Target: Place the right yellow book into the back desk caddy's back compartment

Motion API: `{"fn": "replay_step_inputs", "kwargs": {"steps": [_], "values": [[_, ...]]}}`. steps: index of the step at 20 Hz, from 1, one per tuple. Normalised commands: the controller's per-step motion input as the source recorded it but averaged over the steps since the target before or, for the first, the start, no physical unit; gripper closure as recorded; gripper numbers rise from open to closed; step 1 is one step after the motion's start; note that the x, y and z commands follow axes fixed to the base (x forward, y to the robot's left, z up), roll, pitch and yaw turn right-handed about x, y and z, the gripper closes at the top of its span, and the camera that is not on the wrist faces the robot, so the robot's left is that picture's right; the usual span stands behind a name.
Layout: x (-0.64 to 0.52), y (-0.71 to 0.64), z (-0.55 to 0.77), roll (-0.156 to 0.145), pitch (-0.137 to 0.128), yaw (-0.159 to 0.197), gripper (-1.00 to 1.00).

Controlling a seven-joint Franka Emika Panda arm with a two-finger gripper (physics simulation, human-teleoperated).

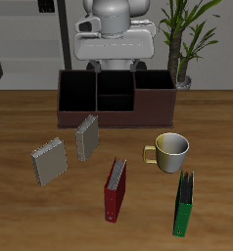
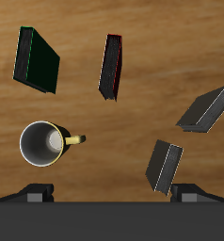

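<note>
Wrist view, gripper: fingers wide apart, holding nothing.
Right yellow book: upright on table, off to one side of gripper, beyond other grey book; long axis diagonal to finger line.
Caddy: middle bay empty.

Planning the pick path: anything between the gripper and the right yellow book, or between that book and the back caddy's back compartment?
The other grey-tan book stands roughly between the open gripper and the right yellow book. The other grey-tan book stands about on the line to the back desk caddy; its back compartment looks empty.
</note>
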Motion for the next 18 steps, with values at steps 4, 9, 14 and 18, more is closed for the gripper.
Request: {"fn": "replay_step_inputs", "kwargs": {"steps": [4, 9, 14, 18], "values": [[0.32, -0.52, 0.08, 0.021, 0.002, 0.031, -1.0], [0.33, -0.62, -0.05, -0.059, 0.0, -0.007, -1.0], [0.2, -0.36, 0.0, -0.05, -0.009, -0.022, -1.0], [0.36, -0.67, -0.03, -0.049, -0.025, -0.039, -1.0]]}}
